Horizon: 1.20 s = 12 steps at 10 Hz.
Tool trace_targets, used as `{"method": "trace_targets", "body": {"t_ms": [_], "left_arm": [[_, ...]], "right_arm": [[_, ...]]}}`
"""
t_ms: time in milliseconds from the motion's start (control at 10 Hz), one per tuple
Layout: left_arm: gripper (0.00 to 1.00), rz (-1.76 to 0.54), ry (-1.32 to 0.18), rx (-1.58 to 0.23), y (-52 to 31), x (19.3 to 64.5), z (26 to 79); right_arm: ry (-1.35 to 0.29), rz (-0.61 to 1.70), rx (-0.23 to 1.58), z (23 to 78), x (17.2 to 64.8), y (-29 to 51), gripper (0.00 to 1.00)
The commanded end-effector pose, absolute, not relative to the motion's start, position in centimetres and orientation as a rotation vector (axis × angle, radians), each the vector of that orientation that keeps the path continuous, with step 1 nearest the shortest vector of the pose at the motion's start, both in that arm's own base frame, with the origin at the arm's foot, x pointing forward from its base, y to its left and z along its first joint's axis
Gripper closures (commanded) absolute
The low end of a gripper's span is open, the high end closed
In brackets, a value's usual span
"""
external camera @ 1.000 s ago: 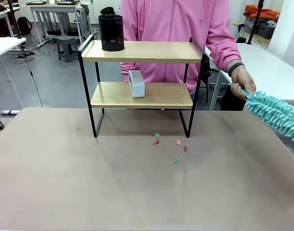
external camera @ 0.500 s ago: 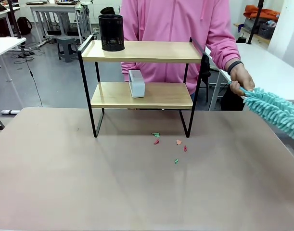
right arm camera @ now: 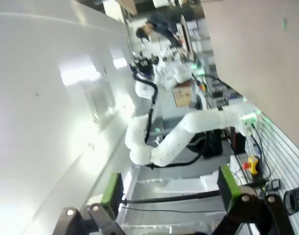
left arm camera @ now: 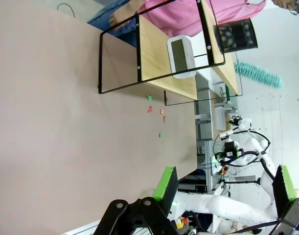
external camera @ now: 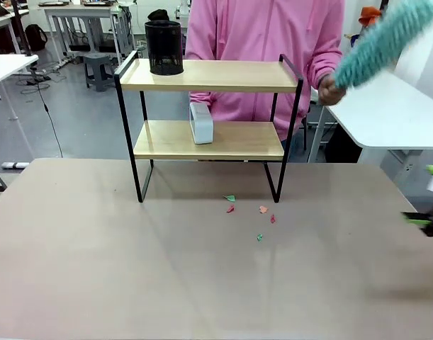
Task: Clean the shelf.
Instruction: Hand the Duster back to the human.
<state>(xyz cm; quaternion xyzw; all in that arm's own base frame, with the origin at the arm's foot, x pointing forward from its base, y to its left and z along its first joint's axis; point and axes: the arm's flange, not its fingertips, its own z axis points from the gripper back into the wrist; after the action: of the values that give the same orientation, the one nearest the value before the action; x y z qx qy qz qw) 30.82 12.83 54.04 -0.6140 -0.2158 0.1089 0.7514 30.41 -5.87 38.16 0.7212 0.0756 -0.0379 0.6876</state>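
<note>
Jaws on both grippers are standing wide, nothing between pads. Left gripper [left arm camera: 222, 188], bottom of left wrist view, is hanging empty above the table. Right gripper [right arm camera: 170, 188], bottom of right wrist view, is also empty; in front view its green pads are showing at the right edge, mid-height, clear of the work area.

Small two-tier rack w/ light wooden boards on thin black metal frame [external camera: 209, 76] is standing upright in upper centre of front view, at far side of the brown tabletop [external camera: 131, 269].

- Black mesh cylindrical cup [external camera: 164, 47]: sitting on top board, left end.
- White rounded box [external camera: 201, 122]: sitting on lower board, left of centre.
- Small red, green and orange paper scraps [external camera: 248, 211]: lying on tabletop just in front of rack's right legs; probably the debris to be cleared.

Person in pink hoodie is standing behind rack. Person's hand [external camera: 330, 91], upper right of front view, is gripping a teal fluffy duster [external camera: 383, 41], raised diagonally and apart from rack. Judgement: person is only holding the duster; shelf is for the robot to clean, and right gripper is moving in, open.
</note>
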Motion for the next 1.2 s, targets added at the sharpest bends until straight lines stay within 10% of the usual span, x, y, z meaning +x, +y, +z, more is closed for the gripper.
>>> {"method": "trace_targets", "body": {"t_ms": [0, 1100], "left_arm": [[0.0, 0.217, -0.473, -1.343, 13.0, 30.7, 54.2], [0.0, 0.217, -0.473, -1.343, 13.0, 30.7, 54.2]], "right_arm": [[0.142, -0.069, 1.533, 39.8, 27.9, 3.9, 0.0], [0.167, -0.018, 1.557, 40.2, 33.2, 1.1, 0.0]]}}
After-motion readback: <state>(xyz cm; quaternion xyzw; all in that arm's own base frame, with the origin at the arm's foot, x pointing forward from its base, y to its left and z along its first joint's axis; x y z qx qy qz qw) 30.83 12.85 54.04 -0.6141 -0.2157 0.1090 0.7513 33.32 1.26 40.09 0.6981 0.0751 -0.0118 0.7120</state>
